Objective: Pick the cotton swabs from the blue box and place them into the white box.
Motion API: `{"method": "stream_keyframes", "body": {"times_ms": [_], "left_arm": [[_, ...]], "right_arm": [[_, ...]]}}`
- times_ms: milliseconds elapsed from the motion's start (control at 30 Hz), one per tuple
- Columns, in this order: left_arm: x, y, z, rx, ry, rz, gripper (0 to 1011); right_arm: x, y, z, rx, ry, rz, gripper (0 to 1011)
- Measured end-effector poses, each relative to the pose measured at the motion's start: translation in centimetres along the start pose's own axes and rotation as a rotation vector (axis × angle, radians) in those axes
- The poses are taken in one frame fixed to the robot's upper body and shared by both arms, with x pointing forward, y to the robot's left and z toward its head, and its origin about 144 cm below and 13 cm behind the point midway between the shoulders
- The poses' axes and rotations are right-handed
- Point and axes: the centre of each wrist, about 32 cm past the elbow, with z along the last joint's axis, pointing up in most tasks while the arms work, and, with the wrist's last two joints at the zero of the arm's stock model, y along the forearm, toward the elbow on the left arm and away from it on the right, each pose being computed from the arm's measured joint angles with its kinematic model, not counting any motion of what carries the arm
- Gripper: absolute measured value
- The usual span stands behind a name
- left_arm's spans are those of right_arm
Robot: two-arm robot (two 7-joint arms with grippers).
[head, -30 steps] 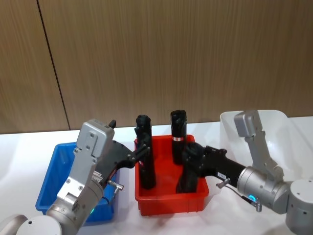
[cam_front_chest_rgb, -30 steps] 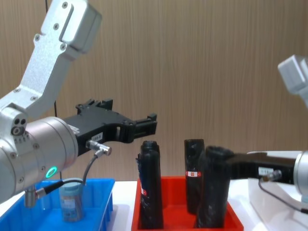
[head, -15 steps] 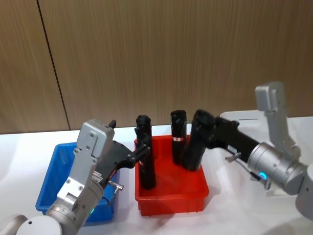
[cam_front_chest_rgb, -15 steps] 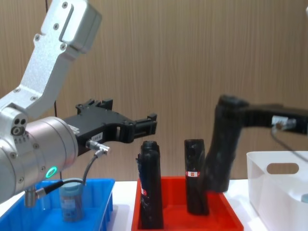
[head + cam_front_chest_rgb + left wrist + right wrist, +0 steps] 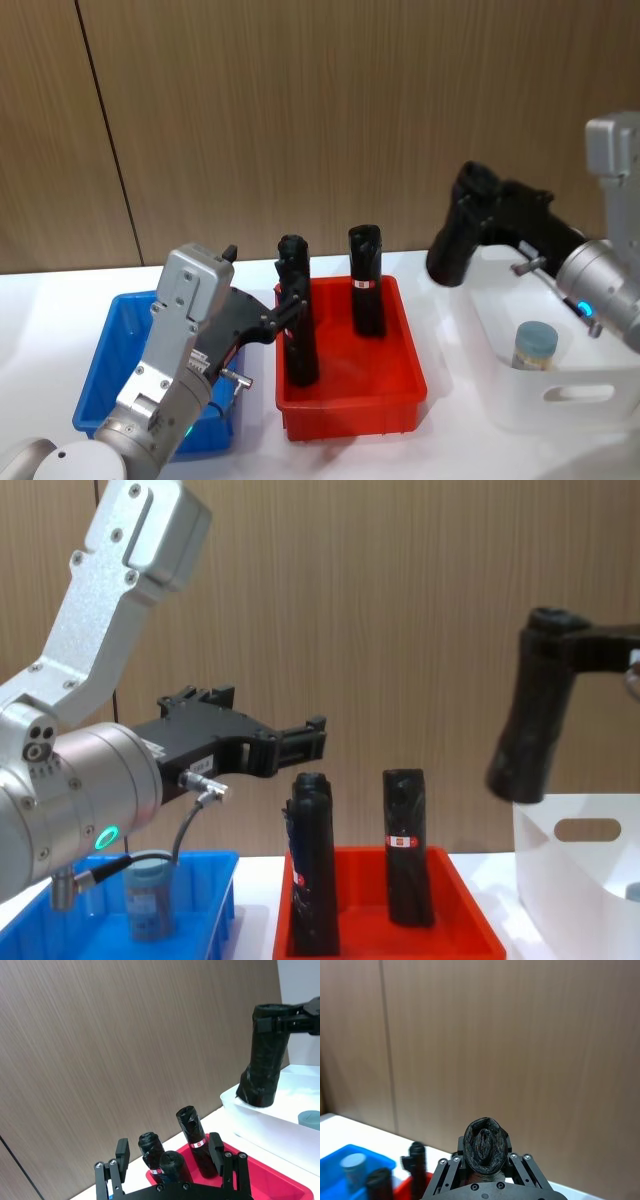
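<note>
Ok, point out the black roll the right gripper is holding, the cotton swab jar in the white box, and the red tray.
black roll (image 5: 458, 243), head view, middle of its wrapped body.
cotton swab jar (image 5: 534, 345), head view, on its side just below the lid.
red tray (image 5: 350, 415), head view, on its near wall.

Blue box (image 5: 100, 375) at left, red tray (image 5: 350, 400) in the middle, white box (image 5: 560, 400) at right, in a row on the table. One swab jar (image 5: 147, 895) stands in the blue box, another (image 5: 534, 345) in the white box. Three black rolls (image 5: 367, 280) stand in the tray; a fourth roll (image 5: 460, 238) hangs above the white box's left rim.
</note>
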Motion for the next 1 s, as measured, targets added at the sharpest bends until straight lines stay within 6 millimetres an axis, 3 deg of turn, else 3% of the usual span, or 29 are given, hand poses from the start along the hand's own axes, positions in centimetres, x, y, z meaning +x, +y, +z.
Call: {"method": "stream_keyframes", "body": {"times_ms": [400, 1000], "left_arm": [[0.0, 0.0, 0.0, 0.000, 0.000, 0.000, 1004], [0.0, 0.0, 0.0, 0.000, 0.000, 0.000, 1004]], "right_arm": [[2.8, 0.7, -0.1, -0.031, -0.064, -0.110, 360], [4.9, 2.9, -3.8, -0.153, -0.068, -0.176, 360]]}}
